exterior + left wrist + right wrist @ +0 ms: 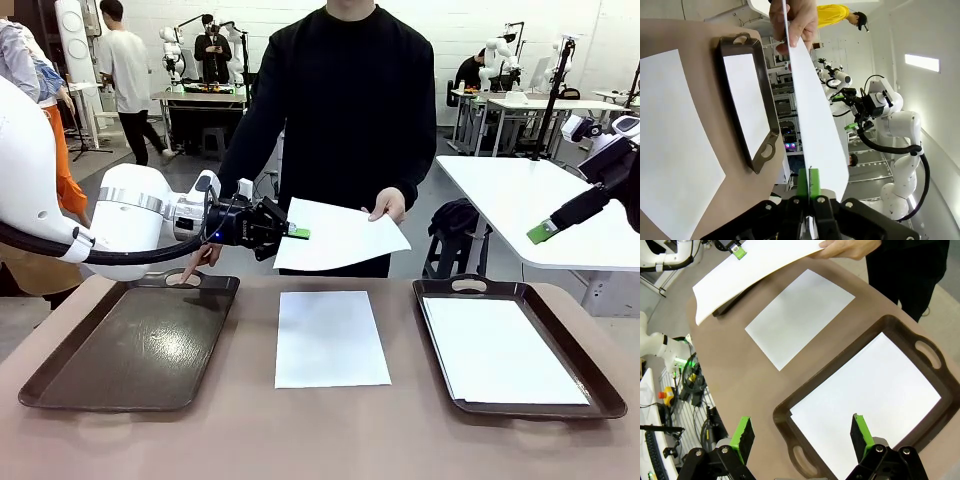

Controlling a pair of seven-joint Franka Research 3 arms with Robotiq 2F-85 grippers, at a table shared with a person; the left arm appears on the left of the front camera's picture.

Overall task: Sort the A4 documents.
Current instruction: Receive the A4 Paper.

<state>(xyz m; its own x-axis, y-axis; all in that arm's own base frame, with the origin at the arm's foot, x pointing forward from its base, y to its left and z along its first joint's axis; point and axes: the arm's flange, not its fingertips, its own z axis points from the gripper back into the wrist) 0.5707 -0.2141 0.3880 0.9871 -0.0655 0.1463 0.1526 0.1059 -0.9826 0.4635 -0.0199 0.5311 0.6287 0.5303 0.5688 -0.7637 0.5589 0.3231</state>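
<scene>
A person's hand (388, 205) holds out one A4 document (340, 235) above the table's far edge. My left gripper (297, 232) is shut on that sheet's left edge. In the left wrist view the green pads (808, 182) meet on the sheet (815, 115), which runs up to the hand (792, 22). A second sheet (330, 338) lies flat at the table's middle. Overlapping sheets lie in the right tray (520, 288). My right gripper (802, 432) hangs open above that tray (900, 325) and its sheets (865, 400), holding nothing.
The dark left tray (140, 340) has nothing in it. The person's other hand (190, 265) points a finger down at its far handle. A white table (540, 200) stands behind at the right, where my right gripper (545, 232) hovers.
</scene>
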